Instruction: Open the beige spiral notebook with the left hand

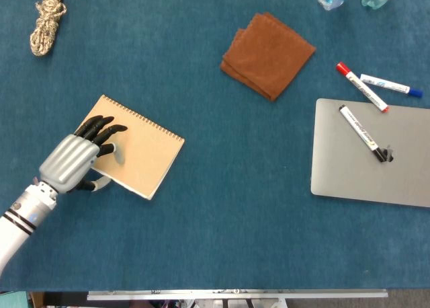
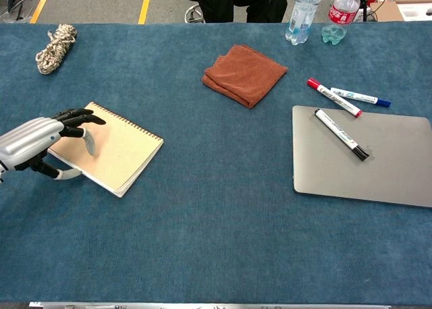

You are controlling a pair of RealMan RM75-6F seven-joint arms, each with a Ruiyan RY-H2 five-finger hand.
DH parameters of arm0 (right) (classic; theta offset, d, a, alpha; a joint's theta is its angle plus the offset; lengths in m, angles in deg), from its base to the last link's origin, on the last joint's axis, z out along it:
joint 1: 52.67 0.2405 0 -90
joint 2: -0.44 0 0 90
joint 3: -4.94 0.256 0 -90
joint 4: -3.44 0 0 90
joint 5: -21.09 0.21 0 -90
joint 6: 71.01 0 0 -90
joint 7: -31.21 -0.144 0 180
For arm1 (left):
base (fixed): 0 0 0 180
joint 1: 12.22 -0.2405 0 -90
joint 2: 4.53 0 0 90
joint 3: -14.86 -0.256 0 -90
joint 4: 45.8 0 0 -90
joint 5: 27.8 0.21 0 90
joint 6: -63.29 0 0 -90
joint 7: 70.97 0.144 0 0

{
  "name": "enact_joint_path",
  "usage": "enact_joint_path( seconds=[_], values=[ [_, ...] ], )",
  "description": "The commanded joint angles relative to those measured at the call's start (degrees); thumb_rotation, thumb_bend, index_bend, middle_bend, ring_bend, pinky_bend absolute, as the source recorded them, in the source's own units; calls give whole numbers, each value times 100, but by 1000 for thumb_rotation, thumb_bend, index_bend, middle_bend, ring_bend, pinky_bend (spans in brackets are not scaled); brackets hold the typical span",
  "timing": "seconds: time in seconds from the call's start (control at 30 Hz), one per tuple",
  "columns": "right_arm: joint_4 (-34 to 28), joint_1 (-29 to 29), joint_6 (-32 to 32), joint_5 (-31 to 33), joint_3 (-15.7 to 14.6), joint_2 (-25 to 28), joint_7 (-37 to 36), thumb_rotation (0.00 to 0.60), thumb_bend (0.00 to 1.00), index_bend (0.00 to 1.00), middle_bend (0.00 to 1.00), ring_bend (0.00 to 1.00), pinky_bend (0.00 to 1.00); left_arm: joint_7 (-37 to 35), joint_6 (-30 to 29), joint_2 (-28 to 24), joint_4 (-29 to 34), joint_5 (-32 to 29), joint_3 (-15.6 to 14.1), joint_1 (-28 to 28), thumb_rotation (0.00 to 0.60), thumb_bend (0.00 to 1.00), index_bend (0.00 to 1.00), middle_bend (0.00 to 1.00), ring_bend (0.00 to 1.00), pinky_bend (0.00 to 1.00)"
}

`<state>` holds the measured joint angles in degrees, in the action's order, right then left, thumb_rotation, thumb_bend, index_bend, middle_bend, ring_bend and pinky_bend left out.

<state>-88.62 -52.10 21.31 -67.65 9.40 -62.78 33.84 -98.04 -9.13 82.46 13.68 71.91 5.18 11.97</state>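
The beige spiral notebook lies closed on the blue table at the left, its wire spiral along the far edge. My left hand lies over the notebook's left part. Its dark fingers rest on the cover, and the thumb sits at the near left edge. Whether the thumb hooks under the cover I cannot tell. My right hand appears in neither view.
A coiled rope lies at the far left. A folded brown cloth is at the far centre. At the right, a grey laptop carries a black marker; red and blue markers lie beyond it. Two bottles stand at the far edge.
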Motion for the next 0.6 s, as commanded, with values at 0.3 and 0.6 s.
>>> enact_joint_path(
  seconds=[0.3,0.6],
  values=[
    [38,-20,32,-5,8,-13,-42,600,151,138,201,99,178,20,120,180,97,-84,130,147,600,250,503,160,0,2],
    [120,-28,61,-2,29,-35,-115,600,150,138,201,99,178,-112,326,353,161,-335,279,212,600,316,612,192,0,3]
  ],
)
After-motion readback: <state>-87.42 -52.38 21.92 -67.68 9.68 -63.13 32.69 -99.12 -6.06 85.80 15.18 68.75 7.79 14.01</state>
